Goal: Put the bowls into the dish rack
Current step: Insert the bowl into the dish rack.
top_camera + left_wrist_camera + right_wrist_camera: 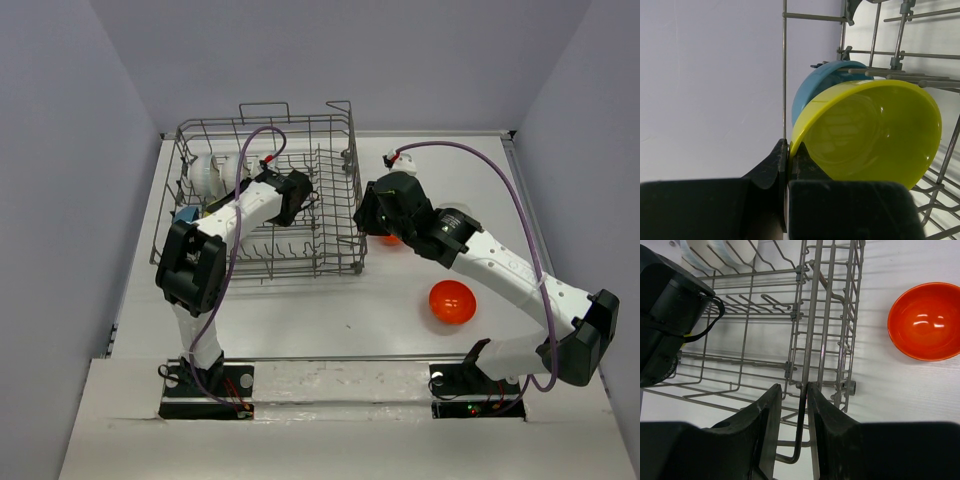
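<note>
Pinches the rim of the yellow-green bowl [875, 135] in the left jaws, shut tight on it at the bowl's 7 o'clock in the wrist view. Holds it on edge inside the dish rack [300, 262], hollow turned toward the camera, just in front of the blue bowl [815, 85] at 11 o'clock. Looks like the seating step: needs only to settle between the tines and let go.

Over on the right, straddles the top rail [805, 365] of the rack's side wall with the right jaws, partway open, apparently clamping nothing. Leaves an orange bowl [451, 301] out on the worktop [300, 320] at the rack's 4 o'clock, and a second orange bowl [390, 239] at 3 o'clock, half hidden under the right arm. Puts both far nearer the right jaws than the left.
</note>
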Robot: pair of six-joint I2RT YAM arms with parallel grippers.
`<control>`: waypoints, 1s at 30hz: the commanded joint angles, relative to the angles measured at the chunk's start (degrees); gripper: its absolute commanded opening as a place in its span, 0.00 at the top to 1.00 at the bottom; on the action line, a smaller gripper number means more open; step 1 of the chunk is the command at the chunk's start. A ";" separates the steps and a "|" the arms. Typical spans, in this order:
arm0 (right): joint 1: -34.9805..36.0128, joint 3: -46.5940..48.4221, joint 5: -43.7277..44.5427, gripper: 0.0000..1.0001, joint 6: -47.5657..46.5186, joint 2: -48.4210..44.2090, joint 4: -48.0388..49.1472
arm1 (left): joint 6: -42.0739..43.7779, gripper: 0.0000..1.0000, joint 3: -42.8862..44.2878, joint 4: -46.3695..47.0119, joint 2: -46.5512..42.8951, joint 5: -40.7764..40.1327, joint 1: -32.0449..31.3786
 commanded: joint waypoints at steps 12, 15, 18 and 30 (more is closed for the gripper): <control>0.32 -0.56 -2.66 0.67 -0.08 -0.79 3.95 | -0.80 1.00 -0.50 -0.50 -0.94 -1.53 -0.29; 0.32 -0.65 -2.66 0.67 -0.08 -0.79 4.04 | -0.80 1.00 -0.50 -0.50 -1.12 -1.35 -0.37; 0.32 -0.65 -2.58 0.67 -0.16 -0.88 4.04 | -0.89 1.00 -0.50 -0.50 -1.82 -1.27 0.06; 0.32 -1.09 -2.84 0.67 -0.16 -0.79 4.30 | 0.25 1.00 -2.44 0.73 -2.17 -0.12 0.42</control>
